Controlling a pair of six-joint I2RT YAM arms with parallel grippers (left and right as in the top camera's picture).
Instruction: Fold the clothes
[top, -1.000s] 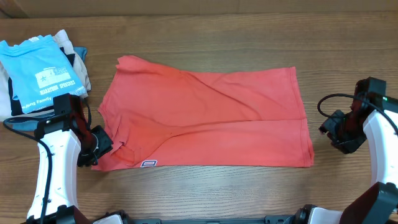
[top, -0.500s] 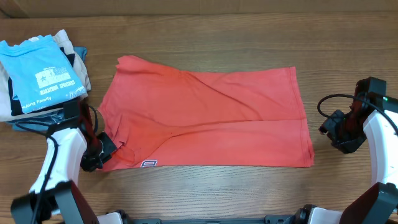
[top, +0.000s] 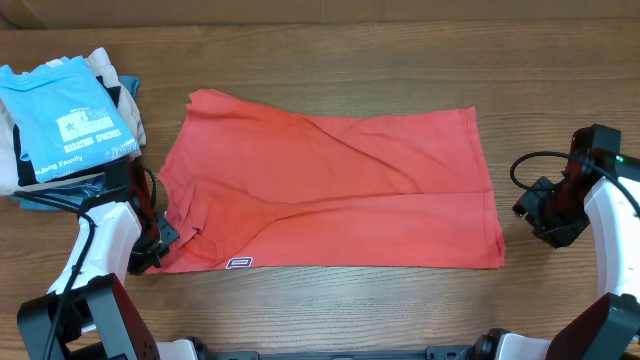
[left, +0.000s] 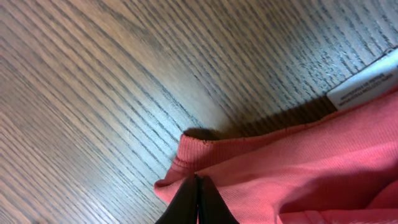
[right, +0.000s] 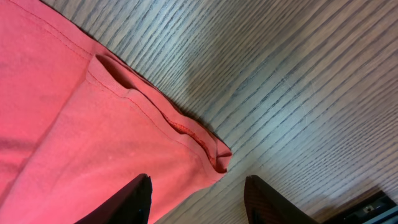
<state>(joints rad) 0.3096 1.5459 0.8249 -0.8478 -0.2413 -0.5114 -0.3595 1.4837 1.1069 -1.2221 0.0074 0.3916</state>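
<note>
The coral-red T-shirt (top: 330, 190) lies spread plain side up in the middle of the wooden table, with a small label (top: 238, 263) at its front hem. My left gripper (top: 160, 240) is at the shirt's front left corner. In the left wrist view its fingers (left: 199, 182) are pressed together on the shirt's curled hem edge (left: 261, 162), which is lifted slightly off the wood. My right gripper (top: 540, 215) is just off the shirt's right edge. It is open (right: 199, 190), with the shirt's corner (right: 214, 155) just ahead of its fingers.
A pile of folded garments topped by a light blue T-shirt (top: 65, 115) sits at the back left, close to my left arm. A white care tag (left: 367, 84) pokes out from under the shirt's hem. Bare wood (top: 350, 310) surrounds the shirt.
My left arm has swung in and its gripper has shifted slightly toward the front at the shirt's left corner. The right arm and the shirt have not visibly moved.
</note>
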